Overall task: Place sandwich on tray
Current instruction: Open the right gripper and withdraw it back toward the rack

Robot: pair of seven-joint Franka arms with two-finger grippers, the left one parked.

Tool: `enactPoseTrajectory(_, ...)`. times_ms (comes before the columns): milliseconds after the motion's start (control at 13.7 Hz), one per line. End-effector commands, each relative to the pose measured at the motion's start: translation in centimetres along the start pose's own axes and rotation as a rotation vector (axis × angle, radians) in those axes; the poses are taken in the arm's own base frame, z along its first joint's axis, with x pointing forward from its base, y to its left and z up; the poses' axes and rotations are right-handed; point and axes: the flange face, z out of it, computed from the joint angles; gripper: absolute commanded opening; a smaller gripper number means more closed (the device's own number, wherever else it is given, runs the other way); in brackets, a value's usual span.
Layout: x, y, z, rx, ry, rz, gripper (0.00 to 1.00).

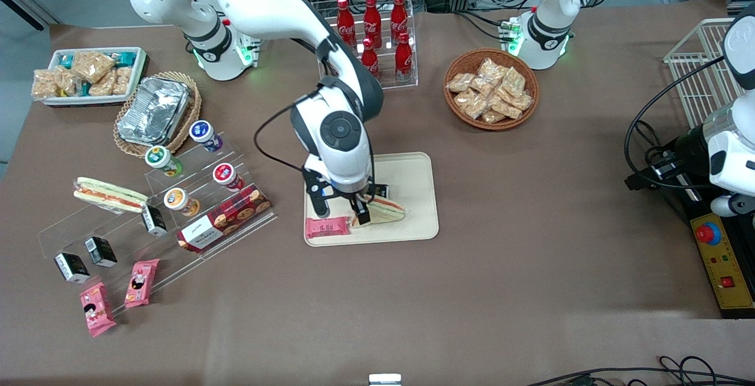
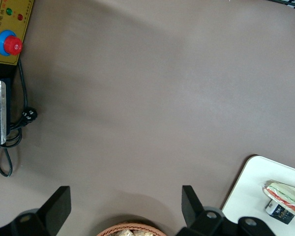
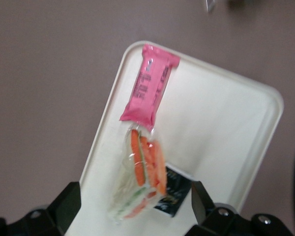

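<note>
Hand (image 1: 361, 209) seemingly open over wedge sandwich (image 1: 382, 209)

The working arm (image 1: 277, 8) is glossy white with dark grey bands at its joints, and a round dark grey cap sits on the wrist housing (image 1: 340, 130). A black cable loops from the wrist. Its base ring glows green. The claw (image 1: 361, 211) has black fingers.
</note>
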Motion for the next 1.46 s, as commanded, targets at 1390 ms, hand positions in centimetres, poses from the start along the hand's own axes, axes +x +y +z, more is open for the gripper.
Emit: enactPoseTrajectory(1390,40.9,13.5,-18.7,-0.056,-0.086,-1.017,1.00)
